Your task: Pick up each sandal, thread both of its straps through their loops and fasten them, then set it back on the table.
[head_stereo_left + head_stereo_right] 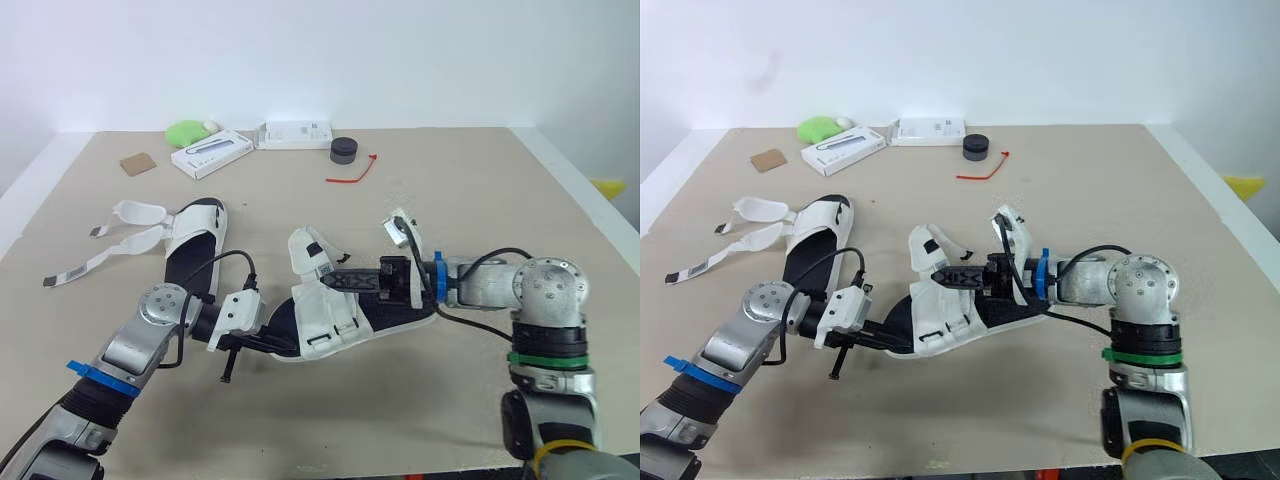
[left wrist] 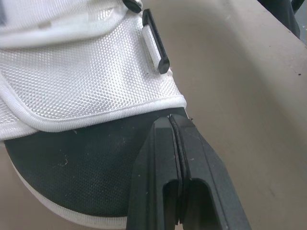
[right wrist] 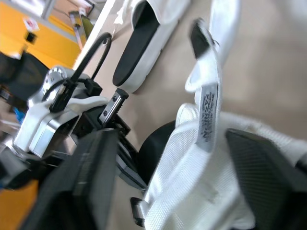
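White sandal, wrist views show left gripper jaws together, right gripper jaws apart

green lump | flat white box | black puck | red tie | cardboard square

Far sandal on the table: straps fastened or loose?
Loose. The far sandal has both straps spread flat on the table, away from its sole.

The sandal had a white woven-mesh cloth upper and a matt black footbed; the left claw was matt black plastic; the desk looked smooth and matt.
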{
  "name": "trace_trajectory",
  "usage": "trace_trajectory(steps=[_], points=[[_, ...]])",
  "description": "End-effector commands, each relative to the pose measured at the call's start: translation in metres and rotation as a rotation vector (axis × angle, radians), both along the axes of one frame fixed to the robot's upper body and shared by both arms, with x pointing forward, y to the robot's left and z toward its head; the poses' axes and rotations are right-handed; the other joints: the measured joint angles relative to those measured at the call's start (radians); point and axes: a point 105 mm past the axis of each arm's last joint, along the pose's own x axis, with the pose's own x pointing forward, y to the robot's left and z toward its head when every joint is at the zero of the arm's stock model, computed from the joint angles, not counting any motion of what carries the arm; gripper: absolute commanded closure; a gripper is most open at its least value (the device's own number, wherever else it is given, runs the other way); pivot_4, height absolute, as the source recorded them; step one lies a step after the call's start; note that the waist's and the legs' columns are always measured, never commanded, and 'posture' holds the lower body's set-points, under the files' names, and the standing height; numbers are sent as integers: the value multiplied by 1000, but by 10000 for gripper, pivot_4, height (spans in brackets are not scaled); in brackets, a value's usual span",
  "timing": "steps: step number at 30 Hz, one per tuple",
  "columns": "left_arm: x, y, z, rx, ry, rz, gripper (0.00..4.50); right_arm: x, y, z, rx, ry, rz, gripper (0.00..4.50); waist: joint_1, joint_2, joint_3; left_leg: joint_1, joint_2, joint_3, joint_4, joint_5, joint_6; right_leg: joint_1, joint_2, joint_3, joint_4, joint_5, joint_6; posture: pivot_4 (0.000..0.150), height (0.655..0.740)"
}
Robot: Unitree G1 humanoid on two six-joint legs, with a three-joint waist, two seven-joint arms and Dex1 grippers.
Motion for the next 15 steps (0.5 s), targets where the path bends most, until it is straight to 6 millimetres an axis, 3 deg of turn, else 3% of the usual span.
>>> trace_trajectory(steps=[1,7,11,15], points=[[-4,6,-13,56,43,8,45000,2,1,28,31,-249,59,203,0,0,0,0,0,0,0,0,0,0,0,0,0,0,0,1500,7400],[-4,6,-13,60,42,4,45000,0,16,54,11,-662,219,203,-1,0,0,0,0,0,0,-1,1,0,0,0,-1,0,0,1500,7400],[-4,5,-14,57,42,2,45000,-17,48,45,18,-787,388,203,-1,0,0,0,0,0,0,-1,1,0,0,0,0,0,0,1500,7400],[-4,5,-14,56,44,2,45000,-12,52,31,-16,-803,425,12801,1,0,0,0,0,-1,0,0,1,0,-3,-1,0,3,-5,1500,7400]])
